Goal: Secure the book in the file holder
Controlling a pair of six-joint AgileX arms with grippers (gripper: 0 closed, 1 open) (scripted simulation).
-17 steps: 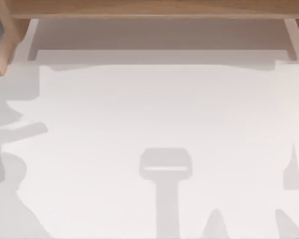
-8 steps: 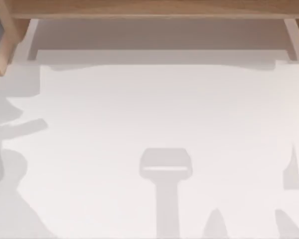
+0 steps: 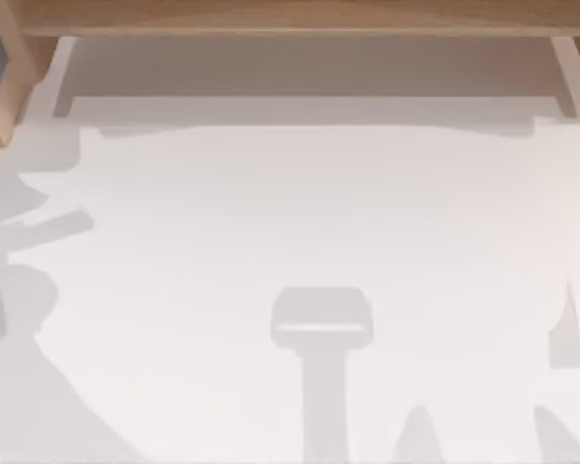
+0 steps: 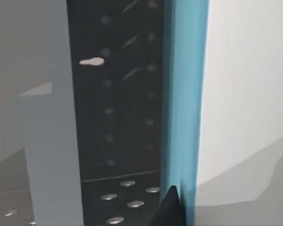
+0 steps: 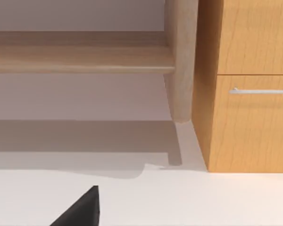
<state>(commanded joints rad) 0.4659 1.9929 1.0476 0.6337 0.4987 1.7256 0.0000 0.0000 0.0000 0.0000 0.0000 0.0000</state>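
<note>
The book (image 4: 185, 94) seems to stand pinched in the left gripper's fingers (image 4: 170, 209), cyan edge upright, close against a dark perforated panel. The file holder (image 3: 2, 92) sits at the counter's (image 3: 319, 222) far left corner. Keep the book vertical while lowering. The right fingers' state is unclear; the wooden shelf (image 3: 300, 17) and drawer cabinet (image 5: 247, 84) stand clear.

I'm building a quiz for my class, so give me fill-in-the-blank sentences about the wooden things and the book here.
1. In the top view, the light-brown wooden piece sits at the ___ edge of the white table.
2. The long pale wooden board stands on ___ legs.
3. The orange-brown wooden cabinet has a ___ bar handle.
4. The thin book has an edge coloured ___.

Missing words: left; two; silver; light blue.
</note>
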